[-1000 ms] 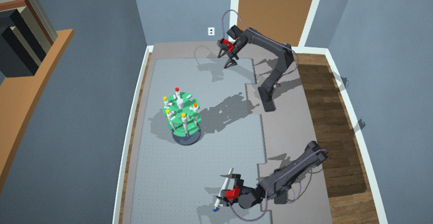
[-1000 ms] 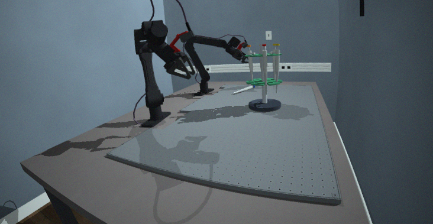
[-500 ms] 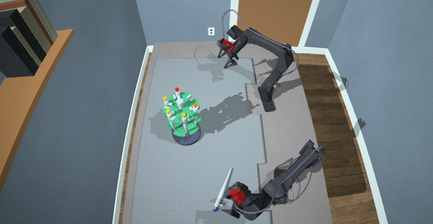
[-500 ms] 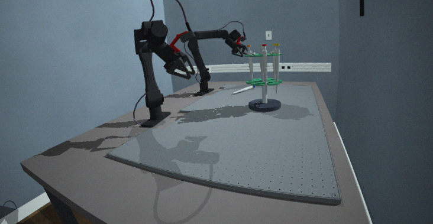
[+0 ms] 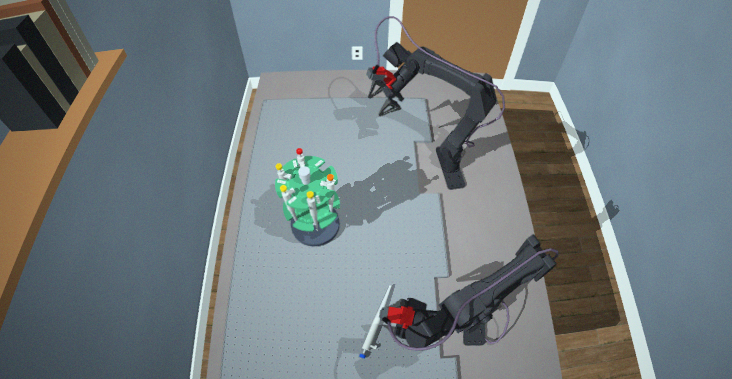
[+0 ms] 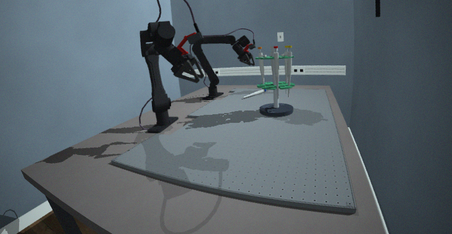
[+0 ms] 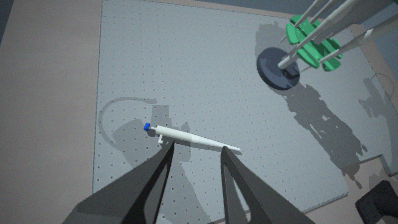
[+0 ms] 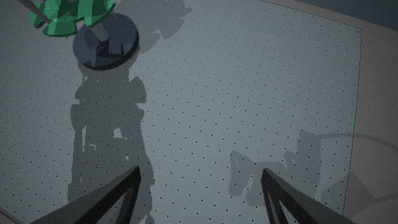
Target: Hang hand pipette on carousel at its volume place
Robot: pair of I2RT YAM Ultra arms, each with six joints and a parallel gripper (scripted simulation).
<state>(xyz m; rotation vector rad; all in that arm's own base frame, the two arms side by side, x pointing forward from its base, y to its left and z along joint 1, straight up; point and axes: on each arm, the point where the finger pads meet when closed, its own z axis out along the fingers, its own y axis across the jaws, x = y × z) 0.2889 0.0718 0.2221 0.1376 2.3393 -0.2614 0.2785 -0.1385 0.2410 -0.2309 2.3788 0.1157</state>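
Carousel [image 5: 328, 236] [image 6: 276, 110] [image 7: 272, 75] [image 8: 115, 55] stood upright | blue-buttoned pipette [image 5: 374, 330] [image 6: 254, 94] [image 7: 187, 136] lay on the bench | left gripper [image 5: 385, 316] [image 6: 252, 63] [image 7: 198, 146], half open and empty, hung above; squaring fingers across the barrel, clear of the hook, looked wise before descending | right gripper [image 5: 374, 105] [image 6: 200, 78] [image 8: 201, 170] stood wide, empty | volume unreadable
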